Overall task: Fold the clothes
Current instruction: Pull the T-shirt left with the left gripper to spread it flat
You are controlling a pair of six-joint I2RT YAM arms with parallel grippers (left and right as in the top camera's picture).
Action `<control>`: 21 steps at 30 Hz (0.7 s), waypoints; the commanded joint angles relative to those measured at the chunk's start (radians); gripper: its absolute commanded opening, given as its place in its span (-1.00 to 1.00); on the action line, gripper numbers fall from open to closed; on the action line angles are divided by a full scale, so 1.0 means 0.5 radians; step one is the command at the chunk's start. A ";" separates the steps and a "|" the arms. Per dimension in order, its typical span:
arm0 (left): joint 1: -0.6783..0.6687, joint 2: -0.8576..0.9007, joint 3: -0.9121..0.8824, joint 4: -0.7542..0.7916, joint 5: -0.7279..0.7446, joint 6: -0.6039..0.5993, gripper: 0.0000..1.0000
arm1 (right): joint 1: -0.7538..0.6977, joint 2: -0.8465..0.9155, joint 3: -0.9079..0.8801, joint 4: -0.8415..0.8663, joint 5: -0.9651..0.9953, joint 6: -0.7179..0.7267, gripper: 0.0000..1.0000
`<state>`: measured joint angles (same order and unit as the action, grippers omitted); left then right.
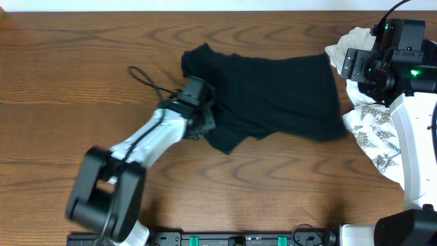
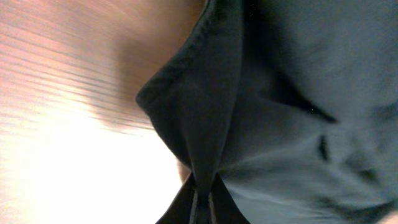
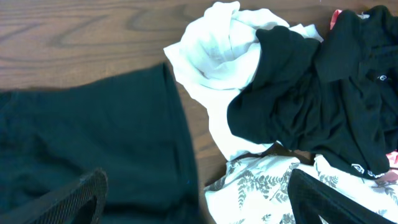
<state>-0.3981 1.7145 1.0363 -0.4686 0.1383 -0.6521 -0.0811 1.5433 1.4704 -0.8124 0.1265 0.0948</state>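
We count at least five garments: two black, one white, one leaf-print, one red. The spread black garment (image 1: 273,92) lies mid-way across the table (image 1: 68,55). The white garment (image 3: 217,43), second black garment (image 3: 311,106) and leaf-print garment (image 3: 261,186) are heaped at the right edge. Our left gripper (image 1: 199,109), reaching from the near edge, pinches the spread one's left hem. Our right gripper (image 1: 358,65) hangs over the heap, jaws wide.
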 commanded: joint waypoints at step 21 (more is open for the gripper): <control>0.315 -0.266 -0.011 -0.559 -0.302 0.060 -0.88 | 0.073 0.011 0.006 0.002 -0.420 -0.233 0.50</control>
<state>-0.2440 1.5837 1.0363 -0.7391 0.0227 -0.6308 -0.0673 1.5436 1.4704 -0.8112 0.0120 0.0425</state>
